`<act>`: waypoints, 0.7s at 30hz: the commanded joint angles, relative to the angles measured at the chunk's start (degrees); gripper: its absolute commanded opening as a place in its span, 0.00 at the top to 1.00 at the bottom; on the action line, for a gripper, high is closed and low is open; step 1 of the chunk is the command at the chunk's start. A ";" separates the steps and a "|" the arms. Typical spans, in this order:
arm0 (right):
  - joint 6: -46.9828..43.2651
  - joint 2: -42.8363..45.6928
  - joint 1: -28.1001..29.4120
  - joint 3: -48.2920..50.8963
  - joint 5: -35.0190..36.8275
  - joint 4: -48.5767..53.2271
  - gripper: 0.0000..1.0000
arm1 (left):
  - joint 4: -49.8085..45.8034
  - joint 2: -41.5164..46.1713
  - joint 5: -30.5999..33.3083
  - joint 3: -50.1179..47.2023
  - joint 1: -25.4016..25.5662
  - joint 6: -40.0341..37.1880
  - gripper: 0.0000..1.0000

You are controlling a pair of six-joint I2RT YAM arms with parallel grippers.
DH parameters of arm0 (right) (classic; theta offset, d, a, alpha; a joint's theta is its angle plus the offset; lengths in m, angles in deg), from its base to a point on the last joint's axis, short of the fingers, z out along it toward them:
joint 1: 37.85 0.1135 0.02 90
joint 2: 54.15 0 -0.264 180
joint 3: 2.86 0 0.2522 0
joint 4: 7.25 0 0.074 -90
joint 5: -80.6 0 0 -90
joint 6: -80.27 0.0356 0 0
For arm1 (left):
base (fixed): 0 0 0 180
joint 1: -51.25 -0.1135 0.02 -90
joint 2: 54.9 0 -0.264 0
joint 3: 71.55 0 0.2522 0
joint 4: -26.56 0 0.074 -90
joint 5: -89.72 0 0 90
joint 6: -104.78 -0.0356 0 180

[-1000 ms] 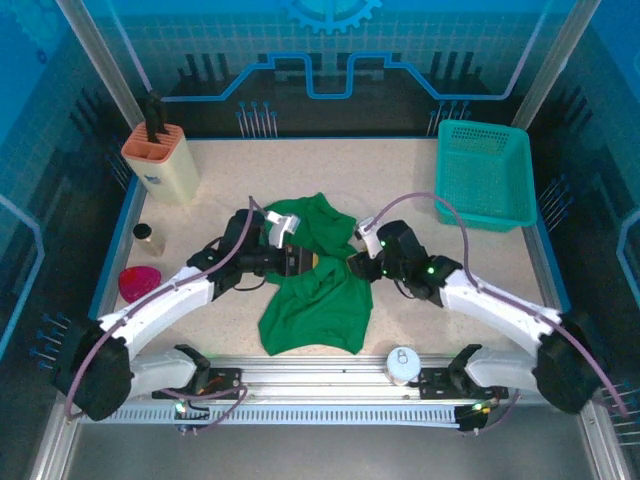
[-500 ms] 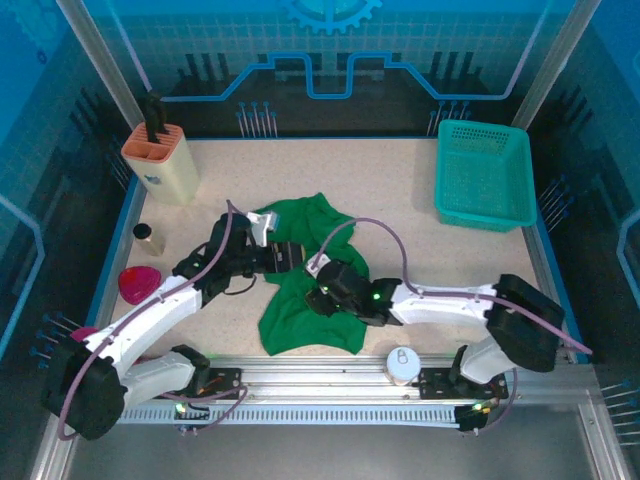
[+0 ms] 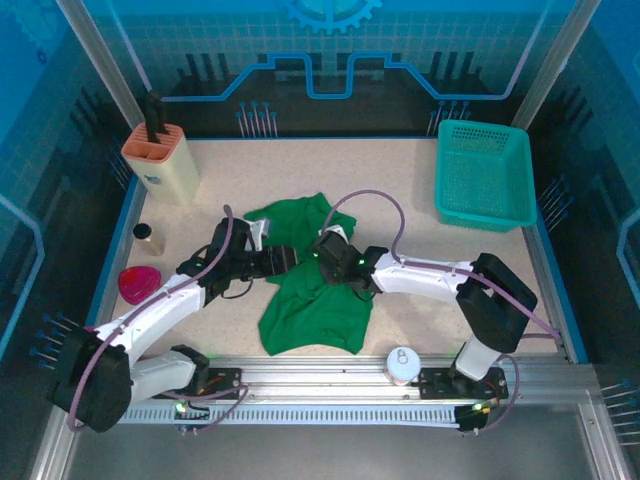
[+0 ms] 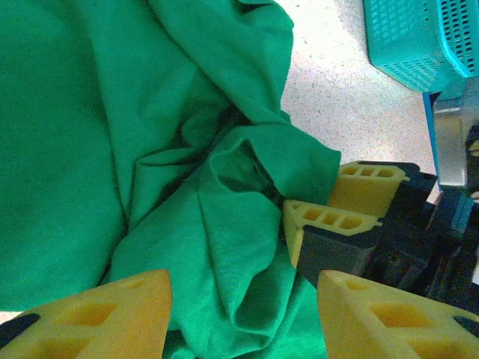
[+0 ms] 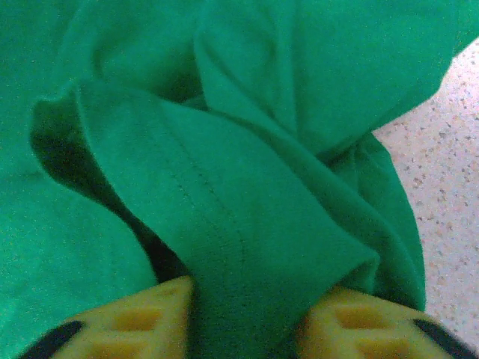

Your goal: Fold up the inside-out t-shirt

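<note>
Right tool (image 5: pixel 241 329) pinches a raised fold of the inside-out t-shirt (image 3: pixel 318 300), which lies crumpled at the middle of the surface (image 3: pixel 400 175). Left tool (image 4: pixel 243 314) hangs open over the cloth beside it. Recommended: close it on a single layer, then draw both apart evenly.

T-shirt (image 3: pixel 315 300): plain solid green. Basket (image 3: pixel 485 180): teal, open mesh. Table (image 3: pixel 425 175): beige, finely speckled. Holder (image 3: pixel 160 168): cream body, orange top. Small domed thing (image 3: pixel 138 282): bright pink. Left gripper fingers (image 4: pixel 97 314): yellow.
</note>
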 commanded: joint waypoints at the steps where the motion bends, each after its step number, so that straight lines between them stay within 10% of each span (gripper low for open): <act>1: 0.21 0.39 -1.24 -1.03 -2.74 2.97 0.80 | 2.02 -0.71 -2.25 -1.28 -0.44 0.55 0.45; 5: -2.46 2.12 -1.96 -2.20 -7.34 3.79 1.00 | 4.94 -2.19 -3.26 -1.77 -0.44 1.17 0.45; 21: 0.19 12.64 -11.42 -3.16 -56.49 4.63 1.00 | 6.32 -14.54 -5.71 4.88 -0.27 -0.79 0.43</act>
